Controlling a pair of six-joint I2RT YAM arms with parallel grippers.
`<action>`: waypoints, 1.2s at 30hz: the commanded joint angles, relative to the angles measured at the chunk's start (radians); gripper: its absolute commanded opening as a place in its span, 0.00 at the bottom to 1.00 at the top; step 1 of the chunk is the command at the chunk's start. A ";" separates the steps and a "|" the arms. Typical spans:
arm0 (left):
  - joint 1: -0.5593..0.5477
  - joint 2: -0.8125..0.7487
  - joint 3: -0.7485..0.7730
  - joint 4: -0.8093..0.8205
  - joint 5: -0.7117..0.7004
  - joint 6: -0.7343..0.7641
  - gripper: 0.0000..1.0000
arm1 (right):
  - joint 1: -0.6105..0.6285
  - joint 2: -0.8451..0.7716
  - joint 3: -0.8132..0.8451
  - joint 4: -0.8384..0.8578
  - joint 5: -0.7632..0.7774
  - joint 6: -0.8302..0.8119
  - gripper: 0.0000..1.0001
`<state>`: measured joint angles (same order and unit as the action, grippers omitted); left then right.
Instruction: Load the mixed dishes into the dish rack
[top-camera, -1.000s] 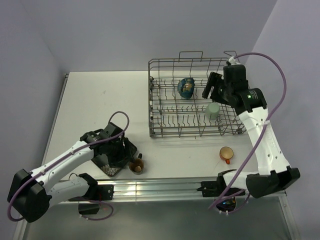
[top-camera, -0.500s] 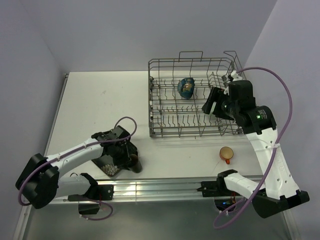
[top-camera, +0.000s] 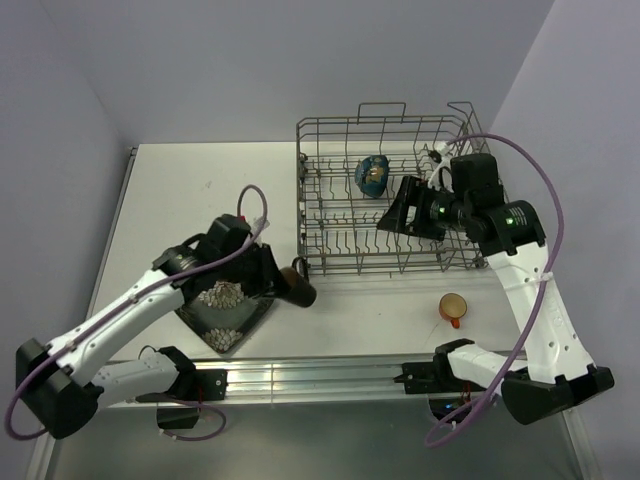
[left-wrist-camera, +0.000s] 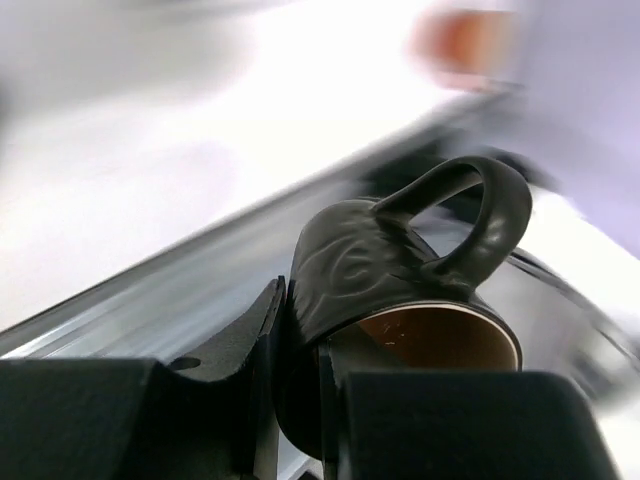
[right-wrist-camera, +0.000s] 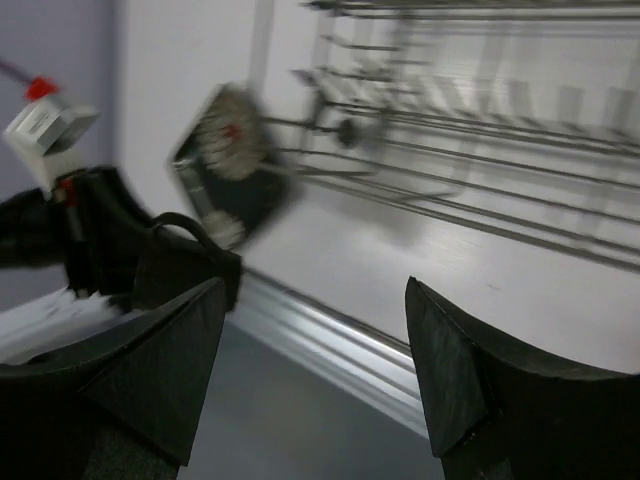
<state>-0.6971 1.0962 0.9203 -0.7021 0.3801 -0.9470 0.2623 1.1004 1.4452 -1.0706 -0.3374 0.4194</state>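
The left gripper (top-camera: 277, 276) is clamped on the small brown cup (top-camera: 299, 284). The left wrist view shows its fingers pinching the cup's wall, one inside the rim and one outside, with the handle pointing up and away. The cup hangs clear of the desk (top-camera: 200, 190), and the dish rack (top-camera: 302, 180) stands just ahead of this gripper, its front left corner closest. The dark square plate (top-camera: 225, 306) lies flat on the desk right behind and beneath the same gripper.

The right gripper (top-camera: 398, 214) hovers over the middle of the rack with its fingers wide apart and nothing between them, as the right wrist view confirms. The dark cream-lined bowl (top-camera: 373, 175) sits among the tines just beyond and to the left of this gripper. The small orange cup (top-camera: 452, 307) lies on the desk outside the rack, back toward the arm bases from the right gripper and well apart from it. The pale green cup cannot be found in any view, and the right gripper may be covering it.

Judging by this, the job is under half done. Only the bowl is seen loaded, the brown cup is on its way, and the plate and orange cup are yet to be lifted.
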 joint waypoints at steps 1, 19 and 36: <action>-0.005 -0.094 0.065 0.284 0.276 -0.085 0.00 | 0.006 -0.011 -0.058 0.185 -0.465 0.044 0.79; 0.002 0.008 0.061 0.917 0.433 -0.407 0.00 | 0.034 -0.185 -0.490 1.206 -0.844 0.773 0.79; 0.001 -0.012 0.006 0.986 0.230 -0.639 0.00 | 0.175 -0.154 -0.459 1.269 -0.721 0.737 0.79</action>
<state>-0.6983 1.1217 0.9161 0.2310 0.7113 -1.5284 0.4049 0.9543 0.9432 0.1486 -1.0622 1.1843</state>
